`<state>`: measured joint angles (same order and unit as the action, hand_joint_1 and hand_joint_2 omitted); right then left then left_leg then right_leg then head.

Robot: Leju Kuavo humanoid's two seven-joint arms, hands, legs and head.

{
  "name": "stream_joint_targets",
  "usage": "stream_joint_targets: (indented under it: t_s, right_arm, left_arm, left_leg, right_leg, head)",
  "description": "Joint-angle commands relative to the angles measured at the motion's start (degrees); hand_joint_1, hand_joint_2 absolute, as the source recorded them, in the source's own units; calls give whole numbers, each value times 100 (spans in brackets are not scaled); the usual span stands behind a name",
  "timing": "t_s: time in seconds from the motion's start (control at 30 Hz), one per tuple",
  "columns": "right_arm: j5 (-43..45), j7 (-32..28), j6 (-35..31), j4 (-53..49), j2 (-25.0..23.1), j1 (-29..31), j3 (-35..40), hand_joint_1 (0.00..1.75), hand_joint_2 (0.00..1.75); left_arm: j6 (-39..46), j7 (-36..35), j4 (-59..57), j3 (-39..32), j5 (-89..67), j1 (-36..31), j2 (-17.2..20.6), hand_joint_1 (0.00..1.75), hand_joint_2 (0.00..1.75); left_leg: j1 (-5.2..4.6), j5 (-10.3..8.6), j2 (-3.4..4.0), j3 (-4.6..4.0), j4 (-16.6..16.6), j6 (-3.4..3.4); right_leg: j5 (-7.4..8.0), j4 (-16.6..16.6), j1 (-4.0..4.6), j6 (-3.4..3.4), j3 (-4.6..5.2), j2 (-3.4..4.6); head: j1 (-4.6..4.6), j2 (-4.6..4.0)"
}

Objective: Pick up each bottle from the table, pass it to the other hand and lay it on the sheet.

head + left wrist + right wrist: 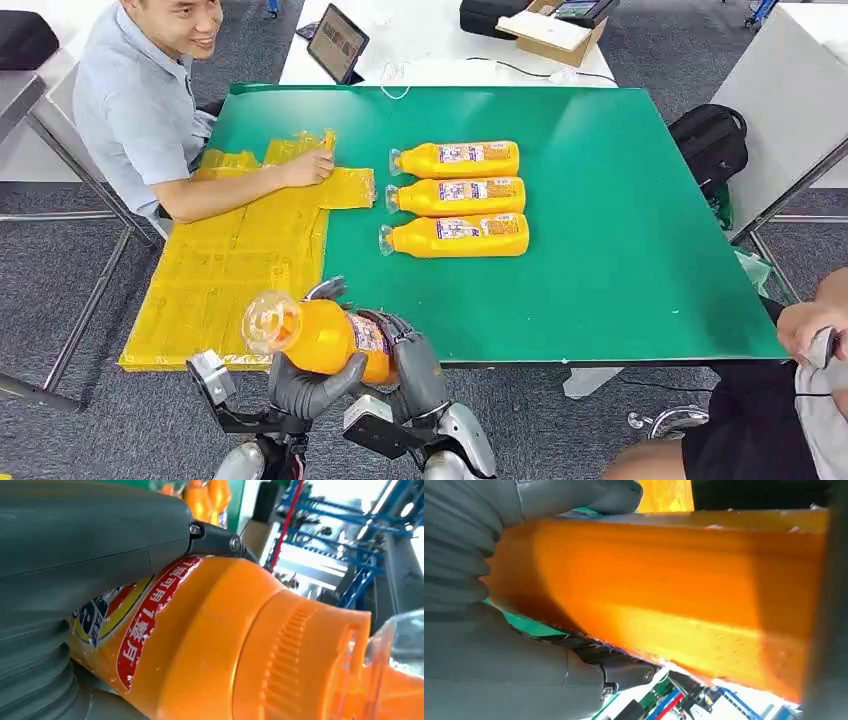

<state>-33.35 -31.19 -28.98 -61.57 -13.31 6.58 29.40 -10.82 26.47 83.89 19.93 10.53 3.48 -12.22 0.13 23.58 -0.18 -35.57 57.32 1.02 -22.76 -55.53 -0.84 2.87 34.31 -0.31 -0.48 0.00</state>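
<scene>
Orange plastic bottle (pixel 325 338) sits clasped between the left hand (pixel 310 385) and right hand (pixel 412 365). Probably smooth, rigid and weighty; best gripped around its labelled middle.

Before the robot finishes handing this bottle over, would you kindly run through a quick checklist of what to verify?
1. Left hand grips the held bottle: ok, its fingers wrap the body near the neck.
2. Right hand is also on the bottle: ok, both hands hold it above the table's near edge.
3. Clear cap is seated: cannot tell.
4. Yellow sheet has free room for laying: ok, its near part is bare.
5. Person's hand is off the sheet: not ok, it rests on the far end.
6. Three bottles remain lying on the green table: ok.
</scene>
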Motion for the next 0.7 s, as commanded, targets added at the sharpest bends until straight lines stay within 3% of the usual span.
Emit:
stream_joint_targets:
  t_s: [0.03,0.23,0.27,0.3,0.33,0.47,0.57,0.7]
  right_arm:
    - [-65,-11,-184,307,21,292,312,140,175]
    - [-66,-9,-182,306,18,302,315,140,175]
    - [-70,-49,-591,302,-42,233,243,0,175]
    - [-19,-79,-698,265,-60,185,210,0,175]
    - [1,-111,-789,214,-61,144,200,0,0]
    - [1,-200,-1055,-26,-21,-21,192,0,0]
    - [-342,-585,-1102,-435,-172,-334,-296,0,0]
    - [-782,-881,-1102,-1201,-356,-744,-818,0,0]
  left_arm:
    - [-223,-391,-669,155,343,-204,151,175,175]
    - [-223,-404,-669,151,355,-223,145,175,175]
    - [-245,-598,-669,29,837,-212,101,175,175]
    - [-167,-591,-629,-45,949,-199,81,175,175]
    - [-85,-589,-583,-105,1029,-195,67,175,175]
    - [250,-598,-447,-432,1237,-243,19,175,175]
    - [1094,-441,-401,-978,1094,-398,-124,175,175]
    - [1960,-196,-664,-1619,689,-774,78,175,175]
  left_leg:
    - [1,11,8,29,-3,-6]
    - [1,6,5,19,-4,-4]
    - [1,8,7,23,-5,-5]
    - [2,12,10,32,-5,-6]
    - [1,9,8,23,-5,-5]
    - [3,11,8,23,-2,-5]
    - [6,7,-2,11,2,-6]
    - [4,4,-8,13,-2,-8]
  right_leg:
    - [-9,1,2,-12,-24,9]
    - [-5,2,1,-8,-16,6]
    - [-5,4,2,-9,-20,8]
    - [-9,3,3,-12,-29,11]
    - [-7,3,2,-9,-20,9]
    - [-9,1,3,-10,-21,8]
    - [-8,-2,6,-10,-10,-2]
    - [-9,-2,4,-12,-10,-8]
  head:
    - [-2,0]
    - [0,0]
    - [0,0]
    - [0,0]
    - [0,0]
    - [0,0]
    - [0,0]
    - [0,0]
